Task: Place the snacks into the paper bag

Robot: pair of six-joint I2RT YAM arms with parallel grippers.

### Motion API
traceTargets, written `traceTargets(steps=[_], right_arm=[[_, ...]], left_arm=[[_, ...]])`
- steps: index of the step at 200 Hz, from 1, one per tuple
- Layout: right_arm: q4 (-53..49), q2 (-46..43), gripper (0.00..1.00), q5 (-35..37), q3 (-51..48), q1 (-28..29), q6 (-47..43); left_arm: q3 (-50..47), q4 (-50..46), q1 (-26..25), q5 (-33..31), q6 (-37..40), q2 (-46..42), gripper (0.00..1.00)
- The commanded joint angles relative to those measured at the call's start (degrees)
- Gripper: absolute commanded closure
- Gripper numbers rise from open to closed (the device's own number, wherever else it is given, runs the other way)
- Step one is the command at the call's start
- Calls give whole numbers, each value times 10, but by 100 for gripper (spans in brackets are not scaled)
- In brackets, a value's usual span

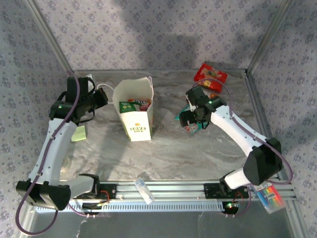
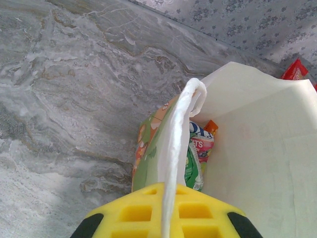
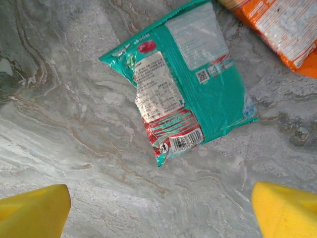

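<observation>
Hovering open-jawed and empty above the teal packet, flat on the table to the right of the paper bag, hung poised at the right gripper. Clamped the bag's cord handle tight in the left gripper, with the upright bag's mouth gaping over several packets inside. Risked sliding the slick, flat foil toward the orange packet just beside it on a shallow pinch; risked toppling the light bag through any tug on that handle.

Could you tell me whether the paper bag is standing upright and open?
Upright and open: the paper bag stands on its base, mouth wide, with packets inside; the left gripper holds its cord handle.
</observation>
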Motion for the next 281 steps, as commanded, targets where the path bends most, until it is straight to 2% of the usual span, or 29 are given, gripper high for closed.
traceTargets(steps=[1,109,160,231,281], right_arm=[[-7,32,4,20,2,1,14],[9,169,10,78,42,26,-14],[6,208,15,122,52,27,-21],[18,259,18,146,70,49,-32],[21,282,23,147,78,38,-23]], left_arm=[[20,-12,3,4,9,3,95],[18,-17,3,1,13,5,95],[18,-16,3,-3,14,8,95],[19,-13,3,-3,13,14,94],[18,-14,3,-2,12,16,94]])
